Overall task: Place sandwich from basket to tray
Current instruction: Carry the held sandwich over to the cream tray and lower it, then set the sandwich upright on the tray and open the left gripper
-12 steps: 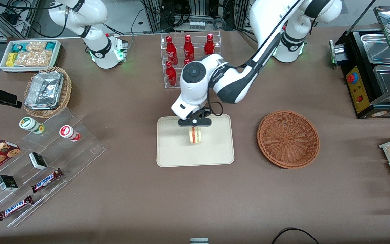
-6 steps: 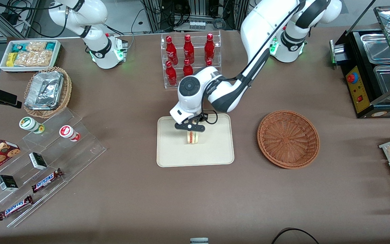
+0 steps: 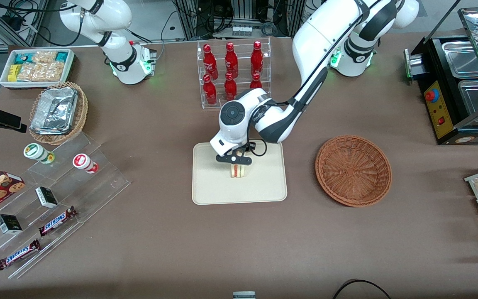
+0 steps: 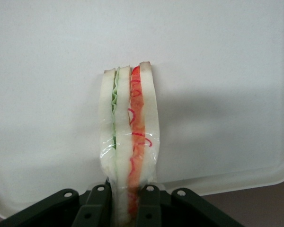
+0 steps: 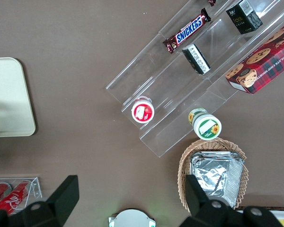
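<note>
Brown tabletop [image 3: 160, 232], lab racks and cabling at the edge farthest from the front camera. Clear rack of red bottles [image 3: 231, 70] stands farther from the camera than the tray [image 3: 264, 191]. Stepped acrylic shelf with Snickers bars [image 3: 57, 220] lies toward the parked arm's end; reddish wicker basket [image 3: 353, 170] sits beside the tray toward the working arm's end, nothing visible in it.

Left arm reaches down over the tray. Pincer [image 3: 236, 162] is closed on the sandwich [image 3: 237, 170], low over the tray's middle. Wrist view: both fingers [image 4: 97, 208] press the bread faces at one end of the sandwich [image 4: 128, 142], with the rest of it hanging free over the cream tray [image 4: 47, 71]. Whether its lower edge touches the tray already, cannot tell; a shadow lies close beside it.

Handling, as judged: light, soft, easily crushed. White bread slices with green and red-orange filling, clear wrap around them, so likely slick and prone to slide if squeezed weakly, to bulge if squeezed hard. Best hold is across the flat bread faces, as here, with modest force. It stands on a narrow edge, so it may tip onto a face once let go; that is harmless on the flat tray.

Task looks near its end: only setting down and letting go remain.
</note>
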Controlling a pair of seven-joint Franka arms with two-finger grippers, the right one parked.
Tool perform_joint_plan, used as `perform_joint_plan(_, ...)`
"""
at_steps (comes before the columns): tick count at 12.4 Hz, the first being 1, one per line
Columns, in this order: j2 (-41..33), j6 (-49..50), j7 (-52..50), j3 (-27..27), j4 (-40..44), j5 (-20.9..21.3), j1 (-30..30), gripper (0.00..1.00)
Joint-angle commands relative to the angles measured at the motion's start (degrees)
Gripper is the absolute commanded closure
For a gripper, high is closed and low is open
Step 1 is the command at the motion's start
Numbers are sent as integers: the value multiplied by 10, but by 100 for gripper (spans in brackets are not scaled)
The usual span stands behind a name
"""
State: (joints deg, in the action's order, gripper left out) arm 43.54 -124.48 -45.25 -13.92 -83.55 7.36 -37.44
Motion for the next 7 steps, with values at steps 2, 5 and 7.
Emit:
perform_joint_plan(2, 34, -29, 5, 9, 41, 10, -6, 87)
perform_joint_plan(5, 38, -32, 5, 16, 41, 10, -6, 15)
perform_joint_plan(7, 35, -31, 8, 16, 41, 11, -6, 0)
